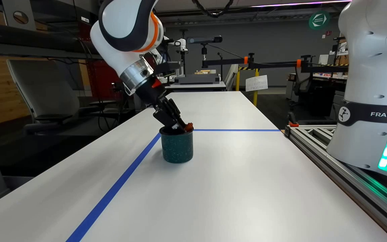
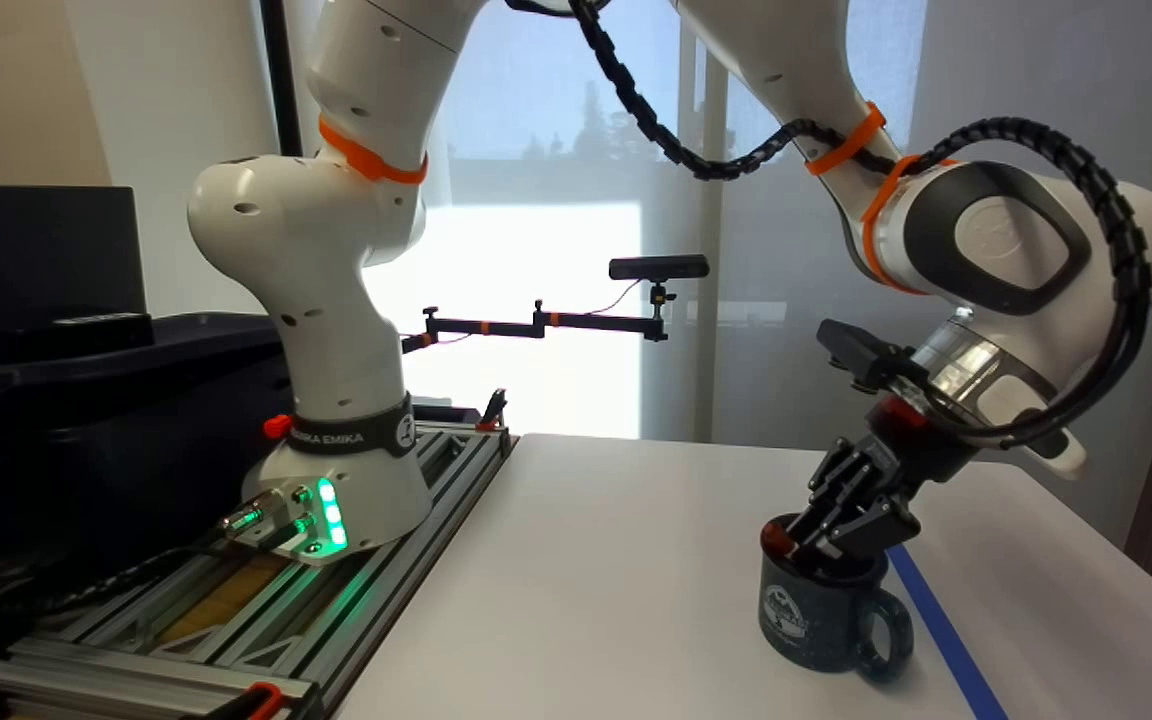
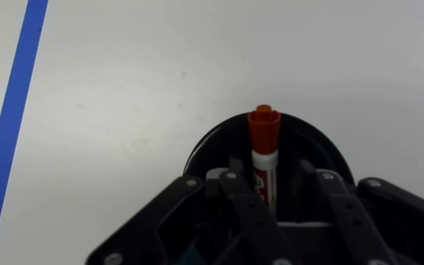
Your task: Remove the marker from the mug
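The teal mug [image 1: 177,148] stands upright on the white table, and its logo and handle show in an exterior view [image 2: 808,618]. The marker [image 3: 264,136] leans inside the mug with its orange-red cap at the rim. It has a white band and a red-and-white label. The cap also shows in both exterior views [image 1: 189,127] [image 2: 776,540]. My gripper [image 3: 269,168] is tilted, with its fingertips inside the mug's mouth. It is open, one finger on each side of the marker's body with gaps visible. The marker's lower end is hidden. The gripper shows in both exterior views [image 1: 176,127] [image 2: 816,543].
Blue tape [image 1: 121,186] runs along the table [image 1: 247,188] beside the mug. The robot's base [image 1: 371,141] stands on a metal frame [image 2: 456,520] at the table's edge. A camera on a black arm [image 2: 658,268] stands beyond the table. A chair [image 1: 45,90] is off the table's far side.
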Tool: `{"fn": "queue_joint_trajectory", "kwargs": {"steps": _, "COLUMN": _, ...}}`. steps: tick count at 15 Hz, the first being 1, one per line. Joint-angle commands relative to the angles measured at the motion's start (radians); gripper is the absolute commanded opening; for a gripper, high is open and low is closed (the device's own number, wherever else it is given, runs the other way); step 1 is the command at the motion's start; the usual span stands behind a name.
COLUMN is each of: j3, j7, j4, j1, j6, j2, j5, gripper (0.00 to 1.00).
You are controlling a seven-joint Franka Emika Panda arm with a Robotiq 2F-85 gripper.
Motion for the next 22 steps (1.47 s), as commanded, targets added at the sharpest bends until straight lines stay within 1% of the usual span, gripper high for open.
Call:
{"fn": "queue_joint_trajectory", "kwargs": {"steps": 1, "j3": -0.001, "j7": -0.021, "j4": -0.001, "j1": 0.004, "j6": 0.008, "j2": 0.009, "j5": -0.016, "gripper": 0.32}}
{"fn": "queue_joint_trajectory", "kwargs": {"steps": 2, "j3": -0.001, "j7": -0.024, "j4": 0.000, "j1": 0.005, "j6": 0.007, "j2": 0.013, "j5": -0.019, "gripper": 0.34}}
{"fn": "queue_joint_trajectory", "kwargs": {"steps": 3, "j3": -0.001, "j7": -0.024, "j4": 0.001, "j1": 0.005, "j6": 0.010, "j2": 0.018, "j5": -0.021, "gripper": 0.21}}
{"fn": "queue_joint_trajectory", "kwargs": {"steps": 4, "j3": 0.000, "j7": -0.026, "j4": 0.002, "j1": 0.005, "j6": 0.010, "j2": 0.022, "j5": -0.022, "gripper": 0.06}}
{"fn": "queue_joint_trajectory", "kwargs": {"steps": 5, "j3": 0.000, "j7": -0.027, "j4": 0.005, "j1": 0.005, "j6": 0.009, "j2": 0.025, "j5": -0.022, "gripper": 0.01}}
{"fn": "queue_joint_trajectory", "kwargs": {"steps": 6, "j3": 0.000, "j7": -0.025, "j4": 0.005, "j1": 0.006, "j6": 0.002, "j2": 0.018, "j5": -0.020, "gripper": 0.02}}
{"fn": "queue_joint_trajectory", "kwargs": {"steps": 7, "j3": 0.002, "j7": -0.035, "j4": 0.001, "j1": 0.003, "j6": -0.009, "j2": 0.002, "j5": -0.016, "gripper": 0.05}}
{"fn": "queue_joint_trajectory", "kwargs": {"steps": 11, "j3": 0.001, "j7": -0.037, "j4": -0.013, "j1": 0.012, "j6": -0.075, "j2": -0.072, "j5": -0.028, "gripper": 0.05}}
{"fn": "queue_joint_trajectory", "kwargs": {"steps": 15, "j3": -0.001, "j7": -0.043, "j4": -0.020, "j1": 0.020, "j6": -0.185, "j2": -0.152, "j5": -0.057, "gripper": 0.05}}
{"fn": "queue_joint_trajectory", "kwargs": {"steps": 16, "j3": 0.002, "j7": -0.051, "j4": -0.032, "j1": 0.019, "j6": -0.197, "j2": -0.176, "j5": -0.064, "gripper": 0.05}}
{"fn": "queue_joint_trajectory", "kwargs": {"steps": 18, "j3": 0.009, "j7": -0.076, "j4": -0.066, "j1": 0.020, "j6": -0.193, "j2": -0.220, "j5": -0.075, "gripper": 0.05}}
{"fn": "queue_joint_trajectory", "kwargs": {"steps": 22, "j3": 0.035, "j7": -0.129, "j4": -0.188, "j1": 0.029, "j6": -0.108, "j2": -0.303, "j5": -0.085, "gripper": 0.05}}
